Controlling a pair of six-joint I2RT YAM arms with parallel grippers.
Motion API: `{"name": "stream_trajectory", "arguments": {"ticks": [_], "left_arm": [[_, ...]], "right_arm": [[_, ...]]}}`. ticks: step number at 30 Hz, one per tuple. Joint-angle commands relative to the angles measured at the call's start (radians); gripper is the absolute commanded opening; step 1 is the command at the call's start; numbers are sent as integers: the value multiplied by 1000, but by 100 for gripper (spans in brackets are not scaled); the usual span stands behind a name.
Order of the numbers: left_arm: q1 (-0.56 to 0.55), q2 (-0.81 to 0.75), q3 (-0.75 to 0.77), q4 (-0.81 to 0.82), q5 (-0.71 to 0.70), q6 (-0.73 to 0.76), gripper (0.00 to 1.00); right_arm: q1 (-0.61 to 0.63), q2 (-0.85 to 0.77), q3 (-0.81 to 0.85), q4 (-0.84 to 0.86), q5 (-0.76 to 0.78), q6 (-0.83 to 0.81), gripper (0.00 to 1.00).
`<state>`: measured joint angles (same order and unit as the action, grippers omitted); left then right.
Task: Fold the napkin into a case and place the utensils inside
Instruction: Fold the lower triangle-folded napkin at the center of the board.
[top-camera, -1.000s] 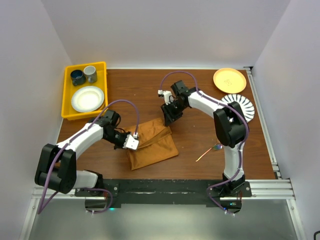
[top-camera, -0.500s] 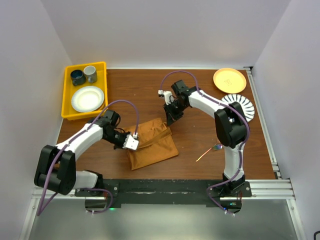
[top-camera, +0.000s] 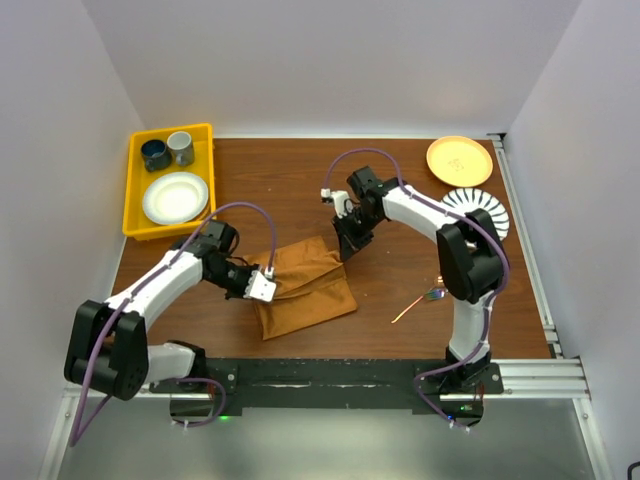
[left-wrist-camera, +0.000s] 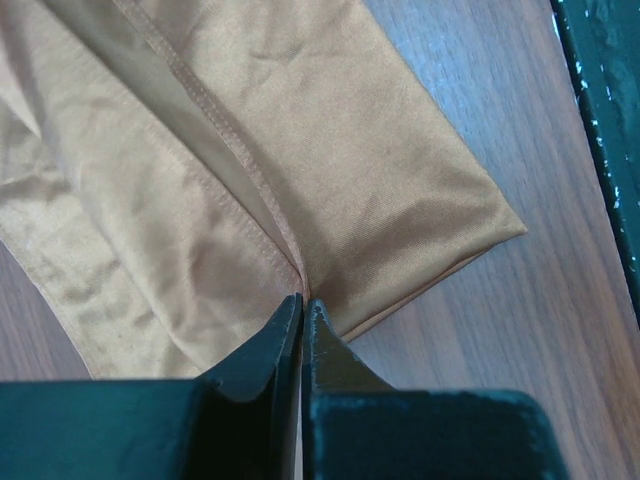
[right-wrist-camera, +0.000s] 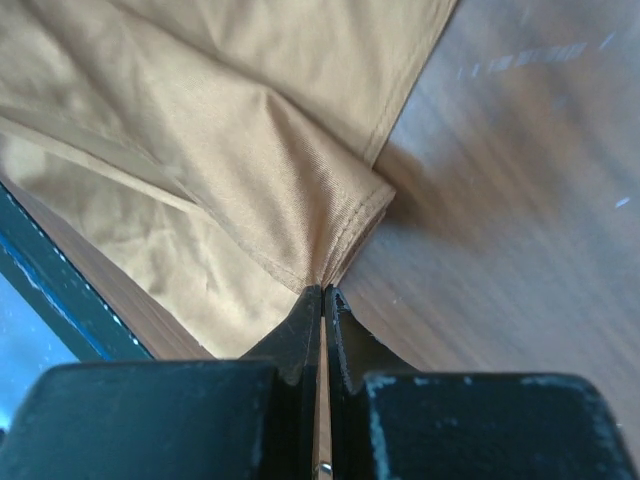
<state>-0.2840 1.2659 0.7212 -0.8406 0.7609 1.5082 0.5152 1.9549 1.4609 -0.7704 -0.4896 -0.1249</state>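
Note:
The rust-brown napkin (top-camera: 305, 290) lies folded in layers near the table's front middle. My left gripper (top-camera: 275, 290) is at its left edge, shut on a hemmed fold of the napkin (left-wrist-camera: 260, 170). My right gripper (top-camera: 345, 250) is at the far right corner, shut on the corner of the napkin (right-wrist-camera: 330, 225), which puckers into the fingertips. The utensils (top-camera: 420, 302), thin with a shiny green-copper look, lie on the bare wood to the right of the napkin, apart from both grippers.
A yellow tray (top-camera: 134, 188) at the back left holds two cups and a white plate. A yellow plate (top-camera: 459, 159) and a white fluted plate (top-camera: 480, 212) sit at the back right. The black front rail (left-wrist-camera: 600, 120) runs close to the napkin.
My right gripper has closed on the napkin's far right corner and shifted slightly right and nearer. The left gripper has stayed at the left edge.

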Motion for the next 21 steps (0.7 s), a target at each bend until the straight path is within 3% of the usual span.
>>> {"name": "stream_trajectory", "arguments": {"ticks": [1, 4, 9, 12, 14, 17, 18, 21], "left_arm": [[-6, 16, -25, 17, -11, -11, 10], [-6, 12, -32, 8, -18, -9, 23], [-3, 3, 16, -38, 26, -105, 32], [63, 47, 107, -37, 81, -212, 35], [169, 88, 158, -25, 156, -262, 39], [253, 168, 221, 122, 135, -492, 45], [265, 182, 212, 182, 106, -638, 46], [272, 199, 184, 342, -18, -817, 49]], "right_arm": [[5, 28, -10, 13, -17, -2, 0], [8, 55, -2, 22, -4, -2, 0], [14, 70, -5, 22, 11, -10, 0], [23, 67, -17, 29, 11, -13, 0], [32, 67, -20, 34, 14, -15, 0], [42, 68, -24, 40, 23, -19, 0], [45, 68, -24, 40, 28, -22, 0], [48, 67, -24, 37, 36, -28, 0]]}}
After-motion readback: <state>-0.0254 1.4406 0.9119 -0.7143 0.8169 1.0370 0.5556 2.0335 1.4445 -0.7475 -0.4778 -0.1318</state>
